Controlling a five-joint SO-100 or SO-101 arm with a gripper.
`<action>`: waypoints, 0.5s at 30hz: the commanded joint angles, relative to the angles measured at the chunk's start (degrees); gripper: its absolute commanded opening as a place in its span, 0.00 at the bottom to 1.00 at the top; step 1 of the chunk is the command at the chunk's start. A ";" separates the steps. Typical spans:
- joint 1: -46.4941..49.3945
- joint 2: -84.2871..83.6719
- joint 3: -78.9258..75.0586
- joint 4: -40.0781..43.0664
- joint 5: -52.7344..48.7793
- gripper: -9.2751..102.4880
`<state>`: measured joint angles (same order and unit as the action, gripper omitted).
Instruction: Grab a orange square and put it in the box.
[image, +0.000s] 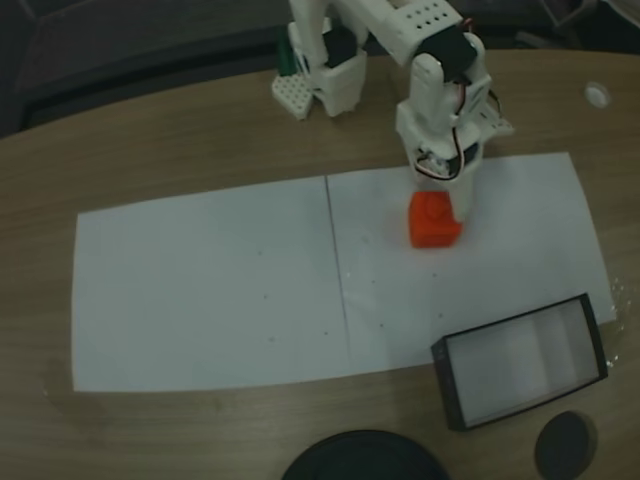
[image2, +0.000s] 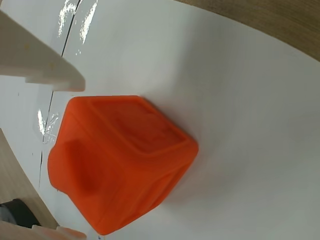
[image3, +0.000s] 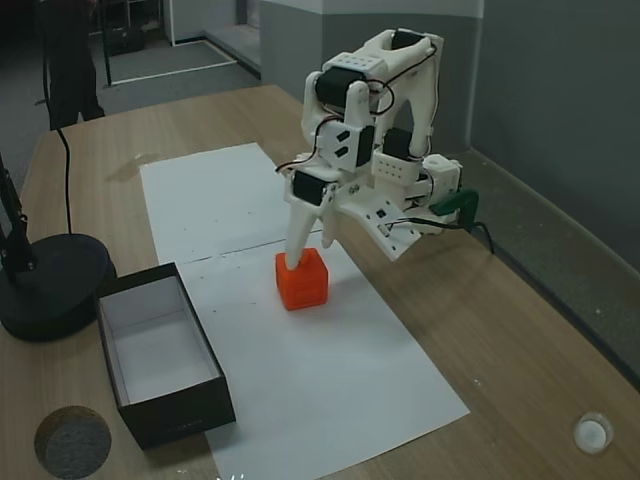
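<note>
The orange square (image: 435, 222) sits on white paper to the right of a drawn line, and it is large in the wrist view (image2: 125, 160). My white gripper (image: 440, 203) points down over it and is open, its fingers straddling the cube's near end (image3: 310, 256). In the wrist view one finger (image2: 45, 62) lies just above the cube and the other finger (image2: 55, 233) below it, with small gaps on both sides. The box (image: 522, 360), black-walled with a white floor, lies at the paper's lower right corner, seen also in a fixed view (image3: 160, 350), empty.
A black lamp base (image3: 50, 285) and a grey disc (image3: 72, 440) stand close to the box. A large black disc (image: 365, 458) sits at the table's front edge. A small white cap (image: 597, 95) lies far right. The arm's base (image: 320, 80) stands at the back.
</note>
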<state>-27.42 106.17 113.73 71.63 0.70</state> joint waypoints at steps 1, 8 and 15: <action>0.09 -0.62 -5.62 -0.70 0.00 0.35; 0.44 -4.75 -6.59 -2.55 0.26 0.37; 0.88 -9.67 -6.77 -4.04 0.26 0.37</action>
<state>-27.16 98.88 108.90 70.40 0.70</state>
